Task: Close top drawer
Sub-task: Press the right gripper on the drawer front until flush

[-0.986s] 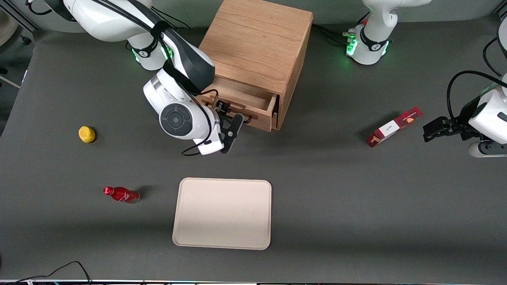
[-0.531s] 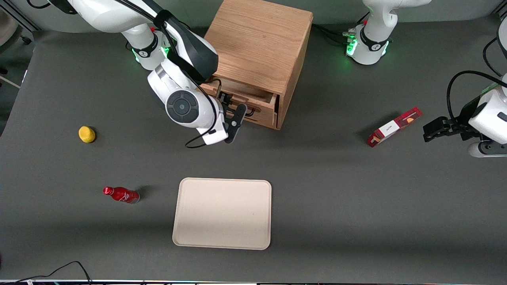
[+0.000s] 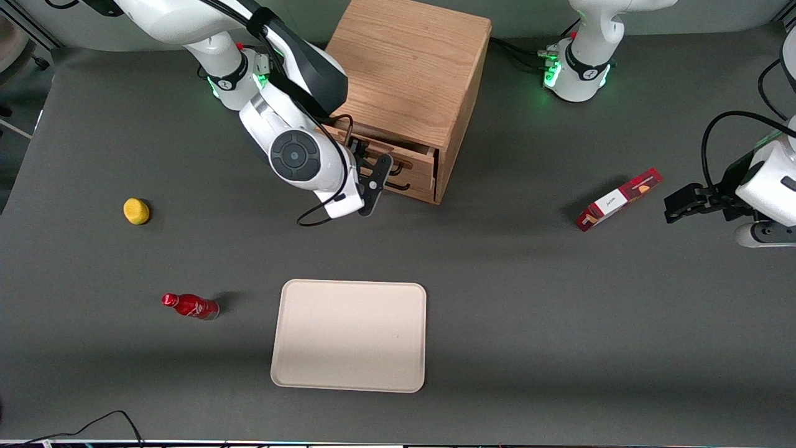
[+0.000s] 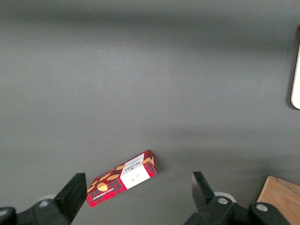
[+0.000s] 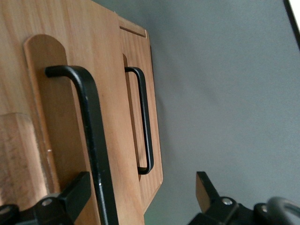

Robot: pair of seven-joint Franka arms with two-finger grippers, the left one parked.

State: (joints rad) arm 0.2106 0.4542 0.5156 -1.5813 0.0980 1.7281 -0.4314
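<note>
Nearest the front camera, a cream tray (image 3: 349, 336) lies flat on the grey table (image 3: 559, 348) with nothing in it. A small red bottle (image 3: 190, 305) lies on its side toward the working arm's end, and a yellow lemon (image 3: 136, 211) sits farther from the camera than the bottle. Toward the parked arm's end, a red and white box (image 3: 618, 199) lies on the table, well apart from everything else.

Farther still stands the wooden cabinet (image 3: 410, 68). The top drawer (image 3: 415, 163) is its upper one, light oak with a plank front, and it sticks out only a little from the cabinet face; a thin strip of its inside shows from above. Its black wire pull (image 5: 89, 136) runs along a raised oak strip on the front. The lower drawer (image 5: 140, 122) sits in below it with a matching black pull (image 5: 145, 122).

The gripper (image 3: 372, 179) is right at the top drawer's front, its fingers (image 5: 75, 194) spread apart with one of them against the wood beside the pull, gripping nothing.

Open table lies all around the cabinet's front, between it and the tray.
</note>
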